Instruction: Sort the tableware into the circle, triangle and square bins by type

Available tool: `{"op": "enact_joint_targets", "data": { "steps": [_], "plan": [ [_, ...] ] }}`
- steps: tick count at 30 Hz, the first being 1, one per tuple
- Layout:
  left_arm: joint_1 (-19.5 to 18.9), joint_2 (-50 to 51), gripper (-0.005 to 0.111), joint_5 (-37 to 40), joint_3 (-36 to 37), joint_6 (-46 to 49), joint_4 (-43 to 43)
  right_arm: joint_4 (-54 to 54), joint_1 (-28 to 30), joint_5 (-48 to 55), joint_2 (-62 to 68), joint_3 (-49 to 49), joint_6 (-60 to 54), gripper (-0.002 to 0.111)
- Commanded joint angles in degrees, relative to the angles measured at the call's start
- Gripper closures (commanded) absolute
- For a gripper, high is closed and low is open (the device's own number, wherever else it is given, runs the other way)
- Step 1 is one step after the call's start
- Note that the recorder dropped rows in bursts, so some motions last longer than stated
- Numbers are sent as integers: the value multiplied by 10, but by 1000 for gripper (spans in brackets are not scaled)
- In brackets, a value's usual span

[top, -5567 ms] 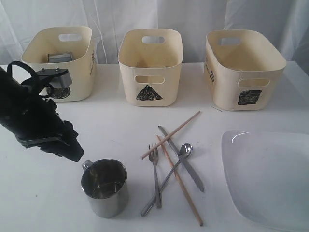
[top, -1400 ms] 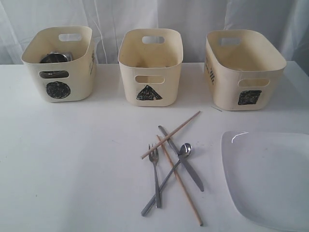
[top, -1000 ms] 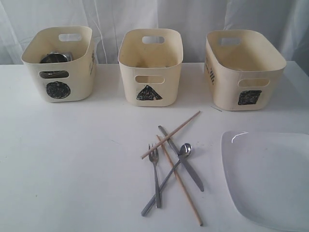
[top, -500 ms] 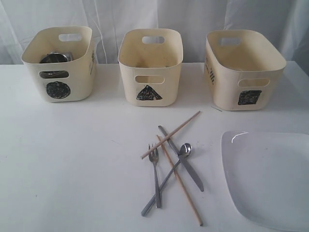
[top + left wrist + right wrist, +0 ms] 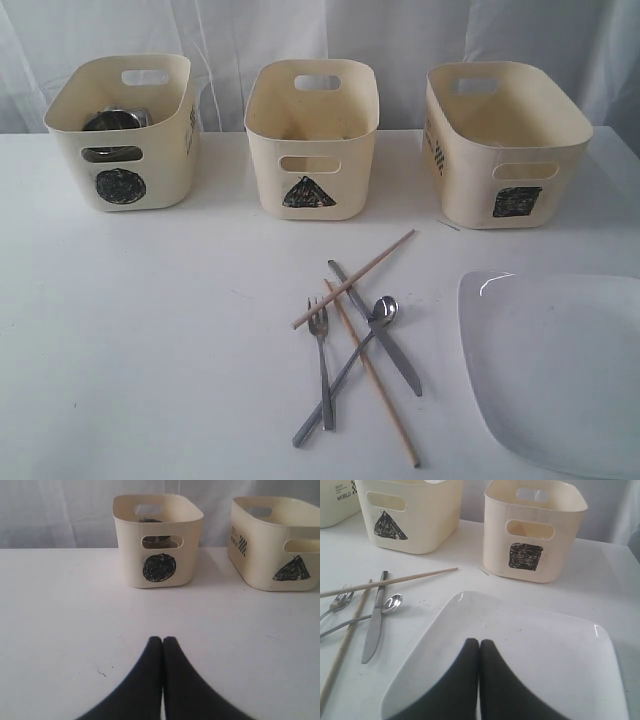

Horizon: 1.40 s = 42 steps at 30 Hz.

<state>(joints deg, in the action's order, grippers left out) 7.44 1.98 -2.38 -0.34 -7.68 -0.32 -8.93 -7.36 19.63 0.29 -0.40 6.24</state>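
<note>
since both tools are closed w/ nothing in them, no grasp is under way: left tool point(image 5: 162, 641) has its tips pressed together above bare worktop point(image 5: 60, 620), facing the circle bin point(image 5: 130, 540); right tool point(image 5: 479, 642) is likewise closed, tips over the plate point(image 5: 545, 645), can't tell if touching. neither arm shows in the exterior view

reading the exterior view as a clock face: circle bin at 10 w/ steel ware point(image 5: 112, 120) inside, triangle bin point(image 5: 265, 170) at 12, square bin point(image 5: 470, 190) at 2, both look empty. plate lies at 4-5. the cutlery heap sits just off centre toward 6: fork point(image 5: 323, 365), spoon point(image 5: 384, 309), knife point(image 5: 395, 360) and chopsticks point(image 5: 370, 262), all crossed over each other

my read: round ware is done, so the cutlery heap is next, prob for the triangle bin, plate for the square one. to do it well: open the tool wide before descending, take the top piece first (the chopstick pointing to 1 seems to lie over the knife), pinch it mid-length so it doesn't tip, and lift straight up so the rest isn't dragged. the thin steel lies flat on the worktop, so come down w/ the jaws across the handle, not along it. the plate needs an edge grip, at the rim nearest 9
</note>
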Motion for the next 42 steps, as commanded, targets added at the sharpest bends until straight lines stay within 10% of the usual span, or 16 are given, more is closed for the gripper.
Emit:
{"op": "enact_joint_targets", "data": {
  "steps": [1,31,42],
  "plan": [
    [1,-20,107,16,3,2,-4,1,-2,-4,-3,4,0,108],
    [1,-20,107,24,3,66,-4,1,-2,5,-3,4,0,108],
    [1,-20,107,24,3,66,-4,104,-2,-221,-3,-49,223,108]
  ]
}}
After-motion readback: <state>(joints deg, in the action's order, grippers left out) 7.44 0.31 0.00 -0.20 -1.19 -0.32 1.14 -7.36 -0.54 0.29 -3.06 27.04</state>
